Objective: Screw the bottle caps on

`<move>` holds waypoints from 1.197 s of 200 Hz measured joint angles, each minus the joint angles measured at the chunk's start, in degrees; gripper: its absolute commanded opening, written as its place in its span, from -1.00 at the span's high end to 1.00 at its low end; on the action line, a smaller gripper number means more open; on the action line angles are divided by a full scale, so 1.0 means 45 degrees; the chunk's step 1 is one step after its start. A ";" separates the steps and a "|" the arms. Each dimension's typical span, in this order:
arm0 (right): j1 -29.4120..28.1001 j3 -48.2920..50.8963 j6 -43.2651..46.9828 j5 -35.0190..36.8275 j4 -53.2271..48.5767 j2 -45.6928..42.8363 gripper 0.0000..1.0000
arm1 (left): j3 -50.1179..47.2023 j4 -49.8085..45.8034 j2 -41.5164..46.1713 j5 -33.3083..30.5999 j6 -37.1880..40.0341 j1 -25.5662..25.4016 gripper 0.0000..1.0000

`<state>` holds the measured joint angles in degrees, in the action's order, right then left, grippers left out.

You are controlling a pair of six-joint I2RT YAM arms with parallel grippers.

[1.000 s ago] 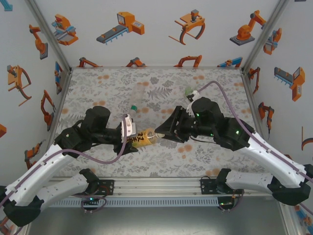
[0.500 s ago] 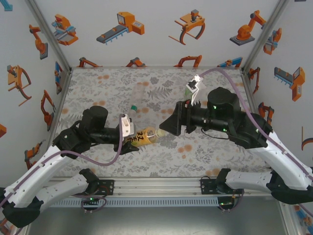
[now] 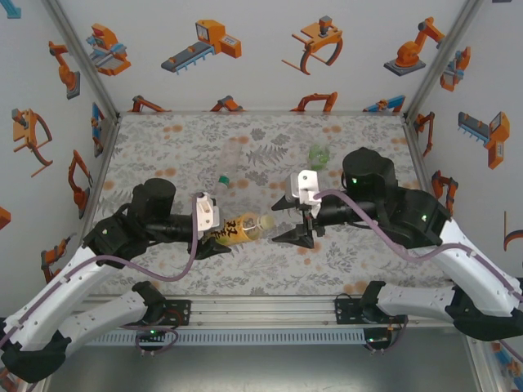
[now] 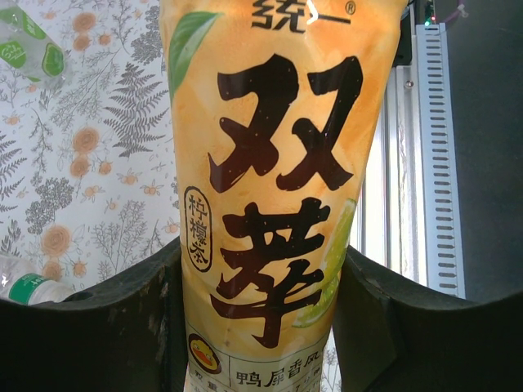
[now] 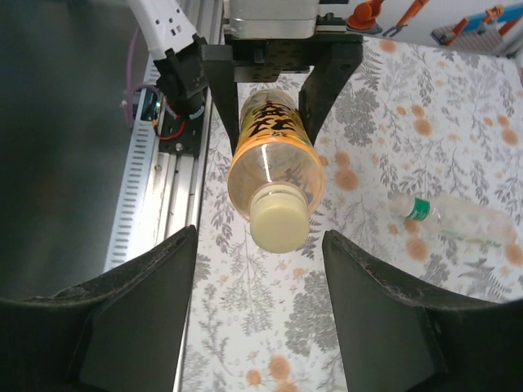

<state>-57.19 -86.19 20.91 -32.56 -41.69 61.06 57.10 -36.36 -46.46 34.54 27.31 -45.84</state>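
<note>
The amber bottle (image 3: 239, 229) with the yellow label and dark writing lies level above the table, my left gripper (image 3: 214, 232) shut around its body. In the left wrist view the label (image 4: 274, 188) stands between the two dark fingers (image 4: 122, 327). A pale white cap (image 5: 280, 222) sits on the bottle's neck and points at my right gripper (image 5: 260, 241). That gripper (image 3: 286, 222) is open a short way right of the cap, with nothing between its fingers.
A plain clear bottle (image 3: 231, 159) with a green cap (image 3: 222, 180) lies behind the left gripper, also seen in the right wrist view (image 5: 458, 219). A clear bottle with a green label (image 3: 317, 153) lies at the back right. The metal rail (image 3: 261, 314) runs along the near edge.
My right gripper has turned about its wrist, opened off the cap and drawn back a little to the right. The left gripper keeps its hold on the amber bottle.
</note>
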 measured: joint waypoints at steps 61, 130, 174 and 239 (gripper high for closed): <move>-0.0015 0.0219 0.0899 -0.0199 0.0423 0.0257 0.09 | 0.0000 -0.0005 0.0000 0.0000 0.0000 0.0000 1.00; -0.0049 0.0359 0.0991 -0.0170 0.0559 0.0393 0.24 | 0.0000 -0.0010 0.0102 0.0000 0.0000 0.0000 1.00; -0.0053 0.0461 0.0573 -0.0034 0.0806 0.0393 0.68 | 0.0000 -0.0058 0.0136 -0.0015 0.0000 0.0000 1.00; -0.0063 0.1195 -0.6377 0.2186 0.1719 0.0170 1.00 | 0.0000 -0.0219 0.0073 -0.0544 -0.0005 0.0005 1.00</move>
<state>-57.47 -80.82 -7.79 -22.72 -33.95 61.82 57.10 -37.34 -46.13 32.10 27.29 -45.82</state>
